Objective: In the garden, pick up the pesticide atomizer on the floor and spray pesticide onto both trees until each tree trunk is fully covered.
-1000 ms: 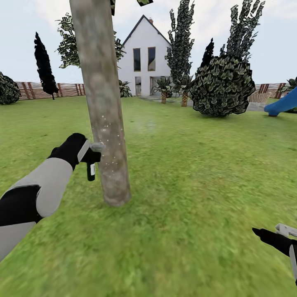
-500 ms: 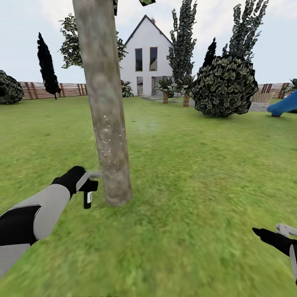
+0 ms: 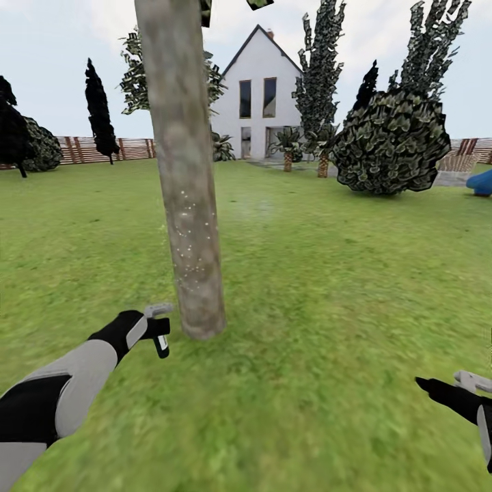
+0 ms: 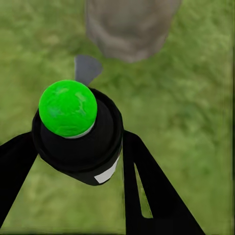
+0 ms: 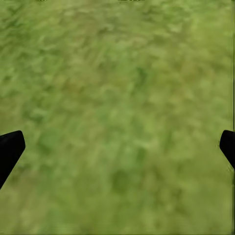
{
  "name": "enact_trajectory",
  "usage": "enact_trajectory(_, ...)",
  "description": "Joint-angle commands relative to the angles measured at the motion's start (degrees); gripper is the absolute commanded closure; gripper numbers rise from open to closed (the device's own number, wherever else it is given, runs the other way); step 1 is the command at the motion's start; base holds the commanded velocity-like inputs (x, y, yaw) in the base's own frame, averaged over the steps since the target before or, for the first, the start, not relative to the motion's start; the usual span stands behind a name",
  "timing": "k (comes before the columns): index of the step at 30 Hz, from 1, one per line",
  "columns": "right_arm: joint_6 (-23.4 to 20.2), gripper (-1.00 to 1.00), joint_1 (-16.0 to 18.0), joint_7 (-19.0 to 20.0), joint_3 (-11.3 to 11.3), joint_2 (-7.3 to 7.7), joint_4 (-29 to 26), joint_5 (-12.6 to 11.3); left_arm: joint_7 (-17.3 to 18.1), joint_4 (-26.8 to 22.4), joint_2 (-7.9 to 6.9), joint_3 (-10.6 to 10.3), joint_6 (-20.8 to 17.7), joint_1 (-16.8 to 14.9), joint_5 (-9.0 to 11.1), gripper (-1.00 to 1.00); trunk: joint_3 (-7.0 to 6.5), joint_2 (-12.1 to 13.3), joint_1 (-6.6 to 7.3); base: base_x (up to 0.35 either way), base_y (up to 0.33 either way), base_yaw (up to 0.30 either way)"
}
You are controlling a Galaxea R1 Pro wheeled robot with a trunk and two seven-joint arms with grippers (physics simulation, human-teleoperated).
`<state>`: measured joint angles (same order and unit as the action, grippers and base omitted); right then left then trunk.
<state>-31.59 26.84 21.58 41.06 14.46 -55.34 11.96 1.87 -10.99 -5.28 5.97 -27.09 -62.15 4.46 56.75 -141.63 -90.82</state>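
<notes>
Grey-brown bark of the thick straight tree trunk (image 3: 188, 205) carries fine white pesticide specks (image 3: 193, 236) on its lower part. Near its foot, just left, the left claw (image 3: 158, 326) is clamped on the small black pesticide atomizer (image 3: 161, 343), whose top shows a green ball (image 4: 67, 107). The right claw (image 3: 456, 384) hangs spread wide over mottled green grass (image 5: 117, 98), holding nothing.

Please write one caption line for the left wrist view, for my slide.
Left gripper shut on the pesticide atomizer, its green-lit top facing the camera, aimed at the tree trunk base above the grass.
</notes>
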Motion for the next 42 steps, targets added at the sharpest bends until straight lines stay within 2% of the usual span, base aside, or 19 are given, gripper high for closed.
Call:
enact_trajectory(1,-0.1,-1.00,0.1,0.5,0.2,-0.03,0.0,0.6,0.0,-0.1,0.01,0.2,-0.3,0.0,0.5,1.00,0.06,0.0,0.01,0.002,-0.300,0.024)
enact_trajectory(7,-0.2,-1.00,0.1,0.4,0.2,-0.04,-0.1,0.6,-0.1,-0.1,0.03,0.2,-0.4,0.1,0.5,1.00,0.06,0.0,0.01,0.000,-0.305,0.010)
enact_trajectory(19,-0.2,-1.00,0.1,0.2,0.2,-0.11,-0.1,0.6,-0.1,-0.1,0.27,0.2,-0.3,0.1,0.5,1.00,0.06,0.0,0.01,0.000,-0.312,0.239)
enact_trajectory(26,-0.2,-1.00,0.1,0.3,0.2,-0.12,-0.1,0.6,-0.1,-0.1,0.27,0.2,-0.3,0.1,0.5,1.00,0.06,0.0,0.01,0.000,-0.325,0.077)
enact_trajectory(33,-0.2,-1.00,0.1,0.2,0.2,-0.13,0.0,0.6,-0.1,-0.1,0.27,0.2,-0.4,0.1,0.5,1.00,0.06,0.0,0.01,0.000,-0.319,0.234)
enact_trajectory(42,-0.2,-1.00,0.1,0.3,0.2,-0.13,0.0,0.6,-0.1,-0.1,0.27,0.2,-0.4,0.1,0.5,1.00,0.06,0.0,0.01,0.059,-0.145,0.181)
